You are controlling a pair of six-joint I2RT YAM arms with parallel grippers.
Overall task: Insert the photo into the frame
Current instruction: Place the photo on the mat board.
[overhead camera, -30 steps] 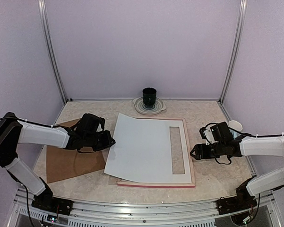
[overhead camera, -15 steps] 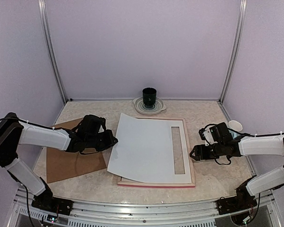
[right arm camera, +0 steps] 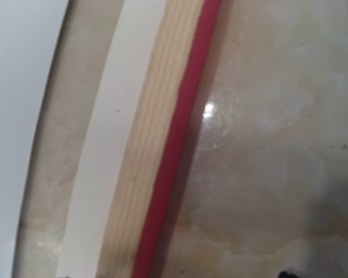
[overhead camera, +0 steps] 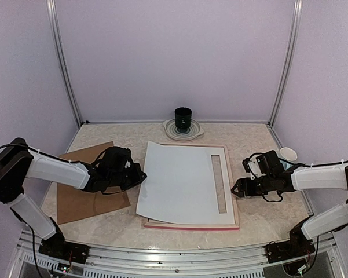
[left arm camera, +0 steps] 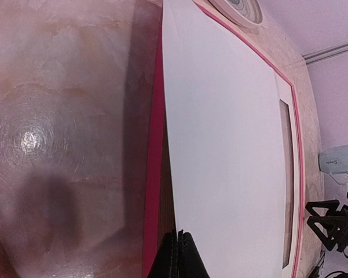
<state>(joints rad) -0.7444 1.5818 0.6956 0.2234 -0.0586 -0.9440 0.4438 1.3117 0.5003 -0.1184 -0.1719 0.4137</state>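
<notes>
Closest to me, the pink near rim of the frame (overhead camera: 191, 225) lies on the table (overhead camera: 260, 220), with its pale wood back facing up. On top of it rests the photo (overhead camera: 176, 182), face down so I see only its white back. It covers most of the white mat board (right arm camera: 101, 150), leaving a narrow strip of the cut-out exposed on the right. At mid depth on the left, my left gripper (overhead camera: 140, 174) is clenched on the photo's left edge, and the wrist view shows the fingertips (left arm camera: 176, 255) pressed together there. In the past second this gripper closed fully and travelled right, drawing the photo with it, so the sheet overhangs the frame's left rim less than it did. The sheet is skewed, with its near-left corner just outside the rim and its far-left corner curling up. I judge the photo is not yet seated and needs more squaring. On the right, my right gripper (overhead camera: 238, 188) has not moved and waits with jaws apart just beside the frame's right rim, holding nothing. A brown backing board (overhead camera: 81, 191) lies left of the frame. Farthest away, a dark cup (overhead camera: 183, 116) stands on a saucer.
</notes>
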